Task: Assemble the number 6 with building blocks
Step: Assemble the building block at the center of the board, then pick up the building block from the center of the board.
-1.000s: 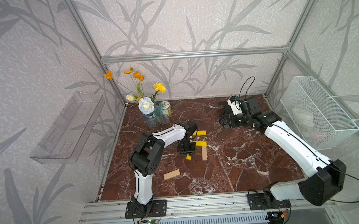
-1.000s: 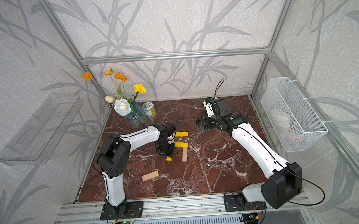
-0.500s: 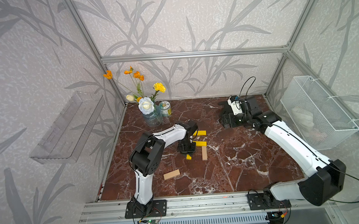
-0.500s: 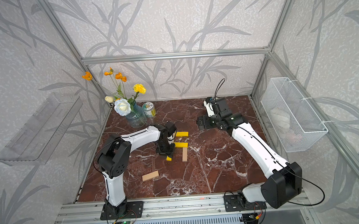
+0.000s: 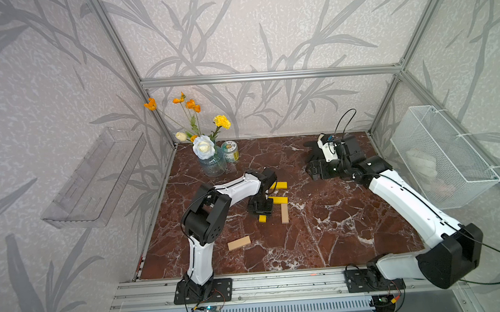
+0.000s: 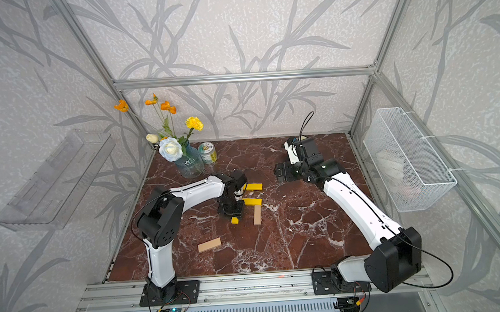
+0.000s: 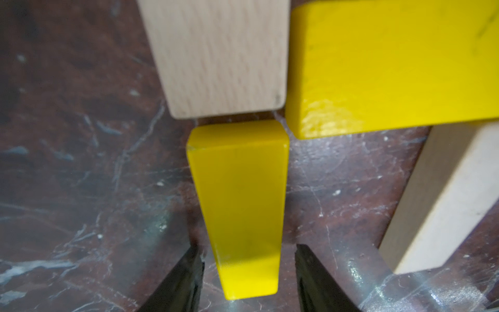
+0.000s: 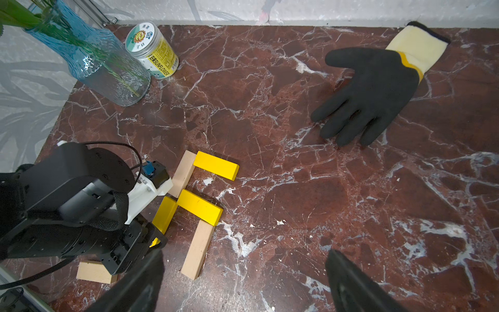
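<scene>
Nothing had visibly shifted in the top views since a second earlier: both my arms and every bar lay where they had been. My left gripper point(image 5: 261, 211) hung low over the red-brown marble tabletop point(image 5: 336, 231).

Only the left wrist view showed how its jaws stood. A strip of bare marble lay between each finger and the bright yellow flat wooden bar point(image 7: 237, 202) lying between them, so I gripped nothing. In both top views just that bar's near end point(image 5: 262, 218) showed beneath the gripper.

The wrist view also showed its far end almost meeting a pale natural-wood bar point(image 7: 224, 59), with a second yellow bar point(image 7: 391, 67) just beside. My wrist hid that pale bar from the top views. The right wrist view showed it point(image 8: 185, 173) running up to a third yellow bar point(image 8: 216, 168).

Another pale bar point(image 5: 284, 213) ran frontward from the second yellow bar's right end. The number 6 point(image 6: 253, 201) lacked its bottom stroke, and the last pale bar point(image 5: 239, 243) lay apart near the front.

My right gripper point(image 5: 315, 173) hovered at the back right, jaws spread wide on nothing. Its camera alone showed the whole black work glove with a cream cuff point(image 8: 372, 89).
</scene>
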Available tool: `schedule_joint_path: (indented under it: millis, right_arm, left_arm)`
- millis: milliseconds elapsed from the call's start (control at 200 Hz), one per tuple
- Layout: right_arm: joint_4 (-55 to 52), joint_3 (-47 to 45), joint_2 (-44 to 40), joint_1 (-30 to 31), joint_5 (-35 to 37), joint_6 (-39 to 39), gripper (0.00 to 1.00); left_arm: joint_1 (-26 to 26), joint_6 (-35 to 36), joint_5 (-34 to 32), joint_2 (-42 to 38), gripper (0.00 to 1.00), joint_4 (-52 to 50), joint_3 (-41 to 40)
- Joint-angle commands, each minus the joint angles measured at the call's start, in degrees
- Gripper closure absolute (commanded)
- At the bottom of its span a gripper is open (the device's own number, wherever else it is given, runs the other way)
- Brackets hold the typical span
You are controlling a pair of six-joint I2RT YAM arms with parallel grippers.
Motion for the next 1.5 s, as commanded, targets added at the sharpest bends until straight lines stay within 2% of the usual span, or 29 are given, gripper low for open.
schedule_joint_path:
  millis: [0,255,465,540,630,715,760,815,960,1010,1085,1155,1295,1385,1494]
  right_arm:
    - [1.71,-0.59,-1.69,-0.20,-0.76,0.37,0.06]
    - [3.61,-2.21,-2.80,-0.20,-2.00,0.72,0.06]
    - [4.36,-3.08,-3.93,-0.20,-2.57,-0.54,0.06]
    - [4.56,-3.20,-4.23,-0.12,-3.58,-1.94,0.06]
    - [6.64,-4.07,-4.65,0.04,-8.19,-4.89,0.06]
    - [8.08,-3.55,-3.20,1.23,-14.56,-8.37,0.08]
    - [7.64,-2.49,-1.30,3.24,-18.74,-13.18,0.09]
    - [5.41,-1.22,0.95,8.44,-21.12,-21.56,0.08]
    - [-2.62,-1.46,5.95,25.28,-21.94,-55.80,0.07]
    - [-2.37,-1.80,8.08,29.15,-20.75,-62.20,0.06]
    - [-2.35,1.21,13.35,33.02,-19.16,-63.55,0.06]
    - [-3.61,5.35,19.01,35.87,-17.94,-63.77,0.08]
    - [-2.61,10.83,28.80,42.70,-10.67,-62.11,0.12]
    - [-3.22,15.89,33.99,44.48,-8.37,-58.35,0.15]
    - [-6.41,21.58,39.60,45.56,-6.51,-55.01,0.22]
  left_arm:
    - [0.02,-0.58,-0.90,-1.09,0.40,0.85,-1.52]
    - [-0.41,-2.38,0.63,-7.56,0.35,-0.07,-0.75]
    - [-0.79,-2.91,2.17,-14.18,0.32,-4.16,8.25]
    - [-0.52,-2.55,0.69,-17.25,0.31,-3.59,11.31]
    - [1.48,-2.91,-4.16,-21.21,0.30,-2.73,12.41]
    - [7.03,-4.38,-5.22,-25.45,0.30,0.50,8.29]
    - [11.29,-6.60,-4.82,-27.53,0.30,2.49,4.65]
    - [16.66,-9.74,-3.71,-30.66,0.30,5.19,0.01]
    - [29.59,-18.61,-4.15,-36.80,0.29,9.08,-12.07]
    - [33.51,-21.16,-3.54,-37.55,0.30,9.12,-15.23]
    - [37.82,-23.09,-2.20,-37.82,0.29,8.68,-18.92]
    - [40.39,-21.67,-0.19,-37.71,0.30,8.42,-21.16]
    - [41.55,-20.60,-2.00,-38.36,0.30,6.33,-24.13]
    - [42.39,-20.37,-3.40,-39.44,0.30,5.64,-25.82]
    - [43.96,-19.17,-4.74,-40.58,0.30,4.43,-26.82]
